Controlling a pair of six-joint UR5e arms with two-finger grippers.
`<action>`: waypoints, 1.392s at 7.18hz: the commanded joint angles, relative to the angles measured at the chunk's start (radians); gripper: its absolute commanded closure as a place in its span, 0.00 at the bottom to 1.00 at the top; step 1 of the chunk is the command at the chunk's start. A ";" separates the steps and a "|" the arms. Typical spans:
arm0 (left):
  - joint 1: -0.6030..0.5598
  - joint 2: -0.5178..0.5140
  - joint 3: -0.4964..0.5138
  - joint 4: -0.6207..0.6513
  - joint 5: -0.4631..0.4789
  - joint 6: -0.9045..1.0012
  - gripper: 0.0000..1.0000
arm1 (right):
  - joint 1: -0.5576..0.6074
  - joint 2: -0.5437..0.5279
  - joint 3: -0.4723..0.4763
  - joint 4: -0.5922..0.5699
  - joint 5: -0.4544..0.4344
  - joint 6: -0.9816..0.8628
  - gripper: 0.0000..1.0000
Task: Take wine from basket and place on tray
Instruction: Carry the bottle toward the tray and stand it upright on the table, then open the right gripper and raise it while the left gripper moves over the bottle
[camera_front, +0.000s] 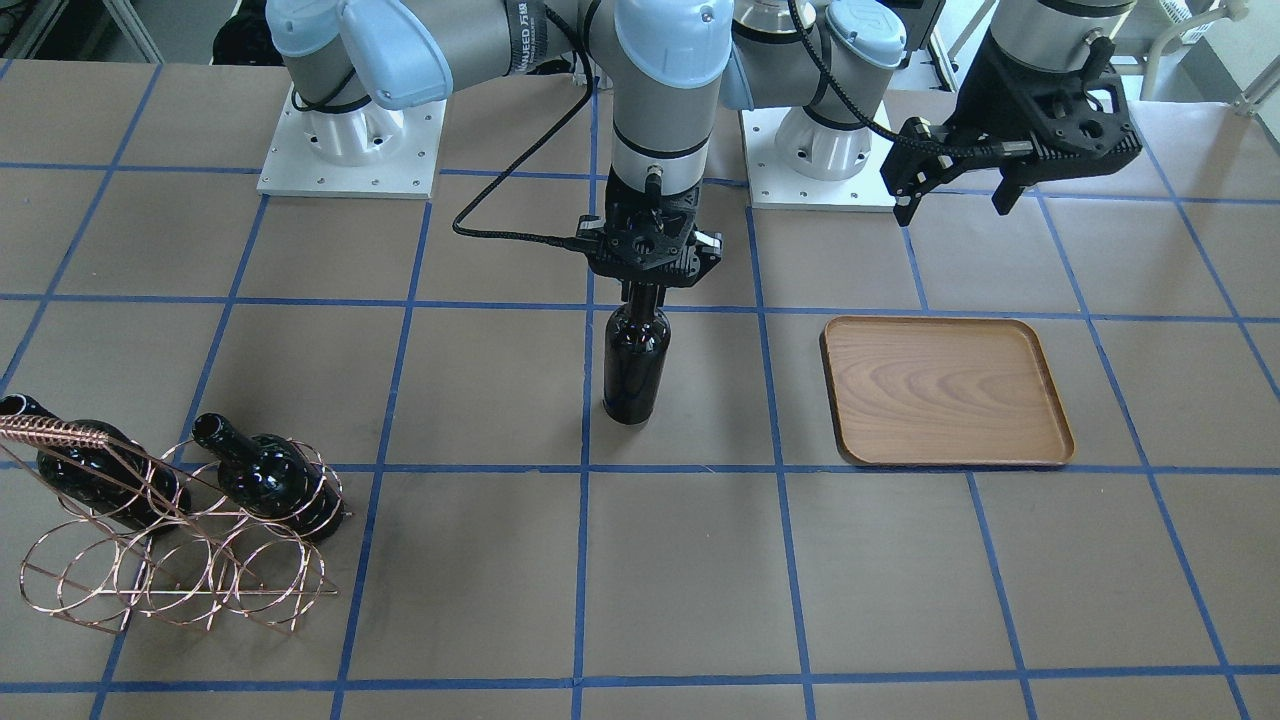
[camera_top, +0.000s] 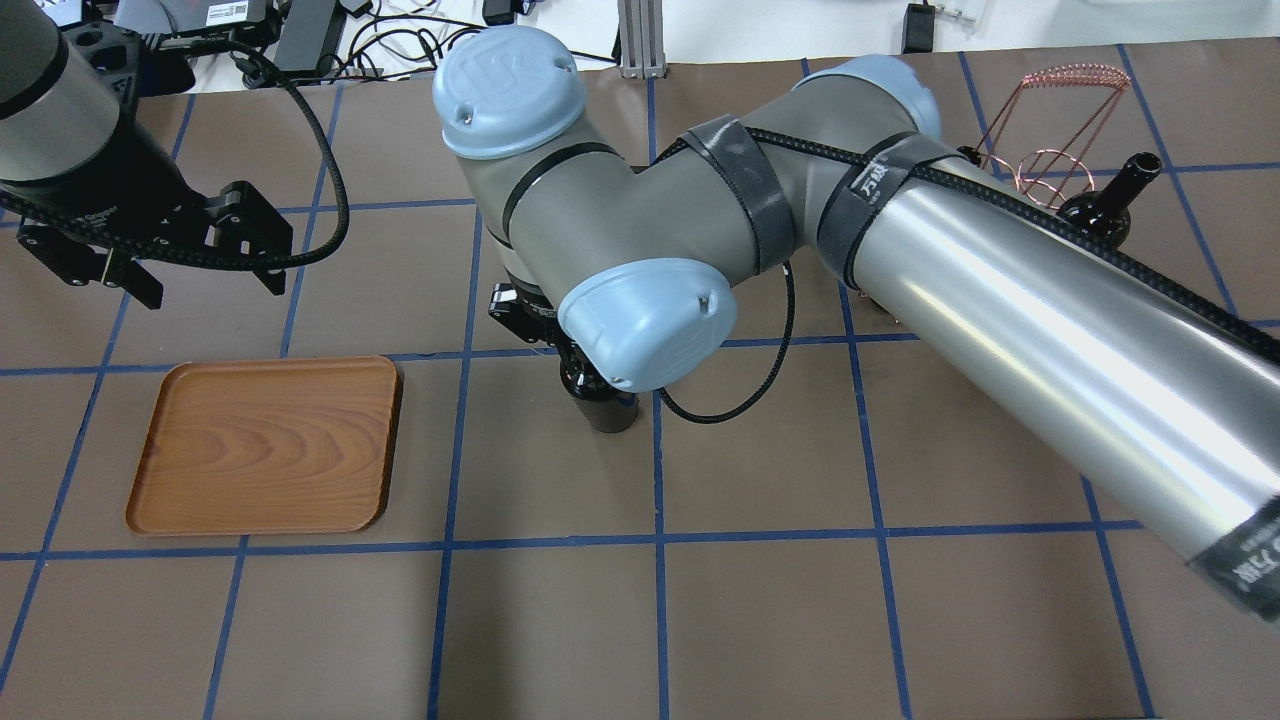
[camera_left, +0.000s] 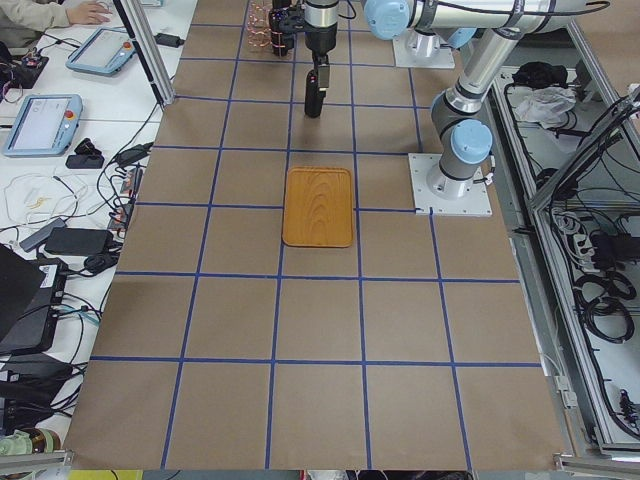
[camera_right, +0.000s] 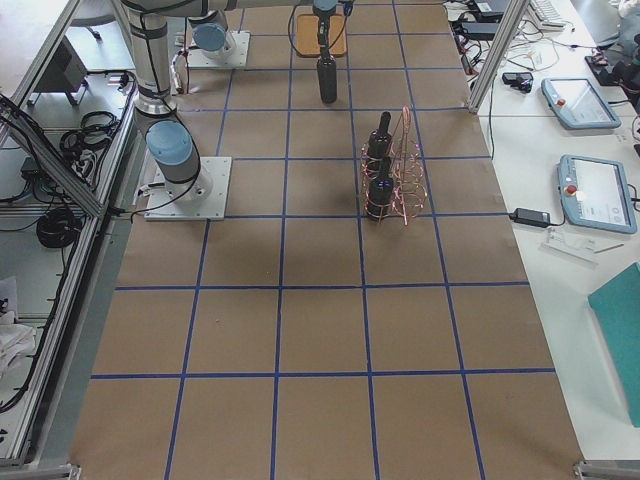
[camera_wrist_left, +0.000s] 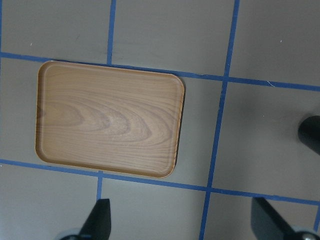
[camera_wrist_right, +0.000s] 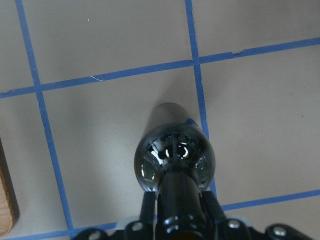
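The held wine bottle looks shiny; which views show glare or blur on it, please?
Right wrist view: white highlights ring the shoulder of the wine bottle; its neck is soft. Front-facing view: faint sheen. Overhead view: mostly hidden by the right arm.

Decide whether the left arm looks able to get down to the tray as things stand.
Probably yes. The left gripper hangs open high above the bare tray, nothing between them; the wine, held upright by the right gripper, stands well clear to one side.
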 joint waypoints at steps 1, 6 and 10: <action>0.000 0.001 -0.001 0.000 0.001 0.001 0.00 | -0.002 0.000 0.000 -0.001 -0.003 0.000 0.03; -0.006 -0.008 0.005 0.019 0.008 0.111 0.00 | -0.122 -0.078 -0.055 0.026 0.008 -0.193 0.00; -0.020 0.007 0.002 0.052 -0.004 0.055 0.00 | -0.291 -0.145 -0.104 0.153 -0.006 -0.512 0.00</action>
